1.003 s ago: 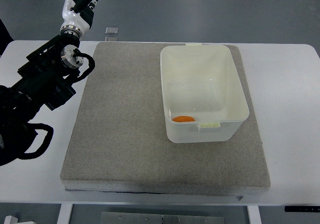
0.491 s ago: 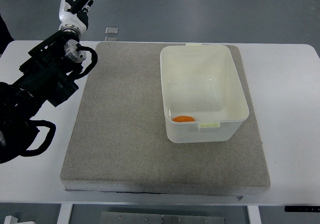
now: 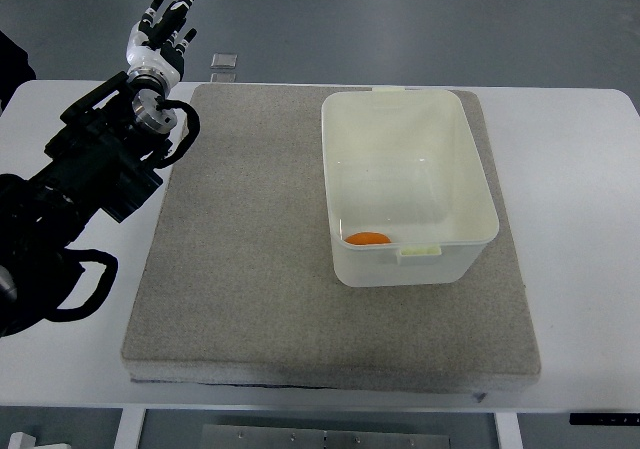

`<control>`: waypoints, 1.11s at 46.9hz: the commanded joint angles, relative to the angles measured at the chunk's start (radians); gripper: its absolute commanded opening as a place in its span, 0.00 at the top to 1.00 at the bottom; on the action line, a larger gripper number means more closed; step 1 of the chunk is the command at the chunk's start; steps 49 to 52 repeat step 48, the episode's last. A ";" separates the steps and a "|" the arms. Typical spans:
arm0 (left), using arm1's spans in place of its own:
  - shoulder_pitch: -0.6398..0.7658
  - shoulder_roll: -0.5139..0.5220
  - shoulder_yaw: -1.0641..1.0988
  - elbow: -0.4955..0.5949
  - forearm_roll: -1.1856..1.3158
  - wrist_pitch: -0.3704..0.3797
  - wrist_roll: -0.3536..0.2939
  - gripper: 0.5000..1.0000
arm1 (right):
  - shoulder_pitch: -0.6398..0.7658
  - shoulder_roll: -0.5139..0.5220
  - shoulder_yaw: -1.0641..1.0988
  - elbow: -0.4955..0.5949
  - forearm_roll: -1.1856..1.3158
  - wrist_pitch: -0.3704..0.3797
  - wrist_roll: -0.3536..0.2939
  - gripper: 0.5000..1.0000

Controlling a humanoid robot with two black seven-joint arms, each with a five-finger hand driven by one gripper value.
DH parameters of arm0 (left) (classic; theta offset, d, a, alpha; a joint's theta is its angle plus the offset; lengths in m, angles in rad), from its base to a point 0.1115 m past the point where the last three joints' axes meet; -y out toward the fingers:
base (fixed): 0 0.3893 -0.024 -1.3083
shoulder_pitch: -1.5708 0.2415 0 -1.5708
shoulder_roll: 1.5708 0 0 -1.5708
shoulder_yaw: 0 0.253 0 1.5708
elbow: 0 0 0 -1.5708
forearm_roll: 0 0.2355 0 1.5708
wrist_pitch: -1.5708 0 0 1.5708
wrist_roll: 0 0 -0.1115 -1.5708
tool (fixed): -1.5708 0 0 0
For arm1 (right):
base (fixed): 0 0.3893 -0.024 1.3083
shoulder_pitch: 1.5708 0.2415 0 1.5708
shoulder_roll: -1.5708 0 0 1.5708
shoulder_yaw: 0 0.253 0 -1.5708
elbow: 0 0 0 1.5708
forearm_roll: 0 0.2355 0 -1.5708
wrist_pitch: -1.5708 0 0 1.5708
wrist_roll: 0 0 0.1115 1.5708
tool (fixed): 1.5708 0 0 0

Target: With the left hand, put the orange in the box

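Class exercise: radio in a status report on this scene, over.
Left hand open, empty, past the mat's far-left corner. Orange already inside box, near wall. Right hand unseen. Nothing obstructing.

Up at eleven o'clock, the left hand (image 3: 163,37) shows white knuckle shells with slim black fingers (image 3: 188,2). Below it sits a round silver wrist joint. The left arm (image 3: 85,184) is chunky, boxy matte black, with thick black cables looping beside the wrist and again at eight o'clock.
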 commanded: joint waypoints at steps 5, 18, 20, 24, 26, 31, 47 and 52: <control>0.000 0.006 0.000 0.002 0.003 -0.023 0.000 0.08 | 0.000 0.000 0.000 0.001 0.000 0.000 0.000 0.11; 0.000 0.008 0.000 -0.001 0.008 -0.029 0.000 0.07 | 0.000 0.000 0.000 0.000 0.000 0.000 0.000 0.11; 0.000 0.006 0.000 -0.001 0.008 -0.029 0.000 0.07 | 0.000 0.000 0.000 0.001 0.000 0.000 0.000 0.11; -0.001 0.006 0.000 -0.001 0.008 -0.029 -0.002 0.07 | 0.000 0.000 0.000 0.001 0.000 0.000 0.000 0.11; -0.001 0.006 0.000 -0.001 0.008 -0.030 -0.002 0.07 | 0.000 0.000 0.000 0.000 0.000 0.000 0.000 0.11; -0.001 0.006 0.000 -0.001 0.008 -0.030 -0.002 0.07 | 0.000 0.000 0.001 0.001 0.001 0.000 0.000 0.11; 0.007 0.006 0.000 -0.001 0.008 -0.044 -0.002 0.07 | 0.000 0.000 -0.003 0.003 -0.002 0.006 0.001 0.11; 0.007 0.006 0.000 -0.001 0.008 -0.044 -0.002 0.07 | -0.003 0.000 -0.002 0.003 0.000 0.006 0.001 0.11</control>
